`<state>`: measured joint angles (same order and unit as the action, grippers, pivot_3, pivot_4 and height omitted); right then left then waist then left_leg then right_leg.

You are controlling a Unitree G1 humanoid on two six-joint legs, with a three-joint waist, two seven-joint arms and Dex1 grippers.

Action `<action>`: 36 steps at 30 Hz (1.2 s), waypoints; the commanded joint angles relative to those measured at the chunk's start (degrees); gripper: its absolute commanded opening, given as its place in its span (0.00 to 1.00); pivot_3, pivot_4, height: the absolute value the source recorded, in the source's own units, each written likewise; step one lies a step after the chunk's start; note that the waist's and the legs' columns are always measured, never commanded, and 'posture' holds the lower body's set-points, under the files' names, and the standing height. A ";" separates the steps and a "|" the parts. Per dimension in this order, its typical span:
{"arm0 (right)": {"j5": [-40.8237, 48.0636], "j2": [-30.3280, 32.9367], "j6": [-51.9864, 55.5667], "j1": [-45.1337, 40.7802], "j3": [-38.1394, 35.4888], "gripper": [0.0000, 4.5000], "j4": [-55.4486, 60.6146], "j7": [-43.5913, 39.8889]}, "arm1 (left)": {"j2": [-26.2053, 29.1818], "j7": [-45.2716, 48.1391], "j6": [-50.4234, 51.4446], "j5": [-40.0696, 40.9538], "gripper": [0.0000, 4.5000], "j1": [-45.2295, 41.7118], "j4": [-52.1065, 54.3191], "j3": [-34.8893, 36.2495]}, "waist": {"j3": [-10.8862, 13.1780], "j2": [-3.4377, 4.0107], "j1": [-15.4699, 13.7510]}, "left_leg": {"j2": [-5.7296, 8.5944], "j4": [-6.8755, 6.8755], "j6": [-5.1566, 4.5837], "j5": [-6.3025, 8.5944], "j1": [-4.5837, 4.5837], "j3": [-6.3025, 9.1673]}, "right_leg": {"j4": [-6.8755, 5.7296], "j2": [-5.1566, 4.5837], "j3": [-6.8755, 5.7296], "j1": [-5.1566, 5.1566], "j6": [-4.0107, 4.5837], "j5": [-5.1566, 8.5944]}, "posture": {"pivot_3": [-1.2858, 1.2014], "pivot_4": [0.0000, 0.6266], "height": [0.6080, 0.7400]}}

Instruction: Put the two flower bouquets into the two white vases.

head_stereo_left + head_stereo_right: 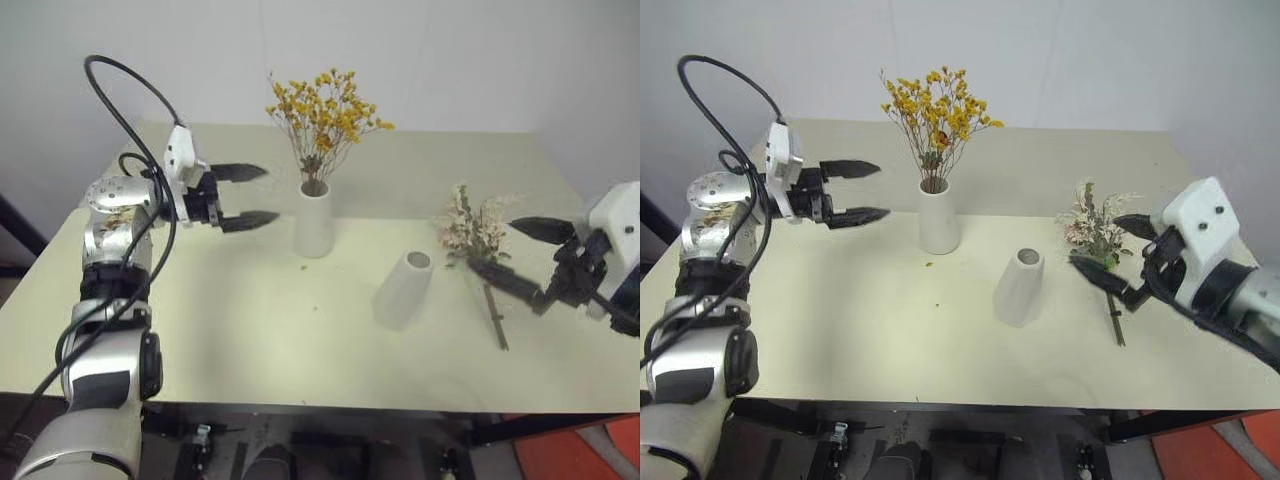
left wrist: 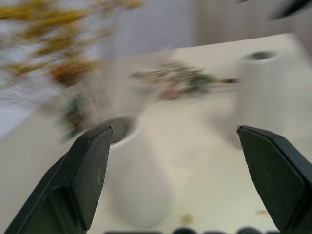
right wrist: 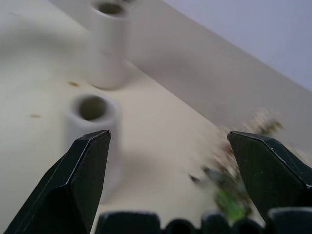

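Note:
The yellow-orange bouquet (image 1: 325, 110) stands in the upright white vase (image 1: 314, 218) at the middle back of the table. My left gripper (image 1: 271, 193) hangs open and empty just to the left of that vase, pointing at it. The second white vase (image 1: 404, 290) stands slanted nearer the front, with nothing in it. To its right the cream-pink bouquet (image 1: 474, 228) lies flat on the table, its thick stem (image 1: 494, 315) pointing to the front edge. My right gripper (image 1: 493, 246) is open by this bouquet, one finger over the flowers and one near the stem, holding nothing.
The cream table (image 1: 250, 330) runs to a white wall at the back. A black cable (image 1: 120, 110) loops above my left arm. Small flower crumbs (image 1: 304, 266) lie in front of the upright vase. An orange object (image 1: 580, 455) sits below the table's right front corner.

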<state>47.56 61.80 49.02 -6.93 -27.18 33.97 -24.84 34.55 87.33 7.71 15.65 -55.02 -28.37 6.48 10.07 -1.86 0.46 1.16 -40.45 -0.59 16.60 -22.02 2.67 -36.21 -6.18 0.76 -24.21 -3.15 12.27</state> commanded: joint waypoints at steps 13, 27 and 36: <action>-16.64 -4.63 16.36 -29.60 29.62 1.00 -32.43 -0.30 | 1.18 -5.27 12.26 1.83 0.99 1.82 22.15 -12.04 | -0.05 0.16 0.76 | -0.04 0.05 0.00 0.00 0.06 -0.20 | 0.04 0.08 0.20 -0.10 0.05 -0.01 | 0.52 0.24 1.00; -26.80 -9.56 16.18 -39.12 36.59 1.00 -47.63 -7.12 | -2.01 -8.74 12.33 3.42 0.99 0.10 21.30 -12.79 | -0.04 0.18 0.44 | 0.00 0.01 0.00 0.00 -0.06 -0.20 | 0.07 0.05 0.17 -0.16 0.04 -0.01 | 0.52 0.24 1.00; -33.21 -14.29 11.19 -44.05 38.41 0.65 -60.55 -10.69 | -3.77 -12.01 10.87 2.92 1.00 0.31 20.37 -12.90 | -0.05 0.21 0.67 | 0.00 0.01 0.01 -0.01 -0.02 -0.22 | 0.05 0.05 0.18 -0.17 0.05 -0.01 | 0.52 0.24 1.00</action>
<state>16.29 46.98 62.03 -49.04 11.10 -25.76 -34.59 30.94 75.97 19.68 18.19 -53.65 -8.61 -7.22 10.02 -1.65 1.12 1.15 -40.43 -0.58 16.59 -22.04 2.46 -36.15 -6.12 0.94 -24.38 -3.10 12.26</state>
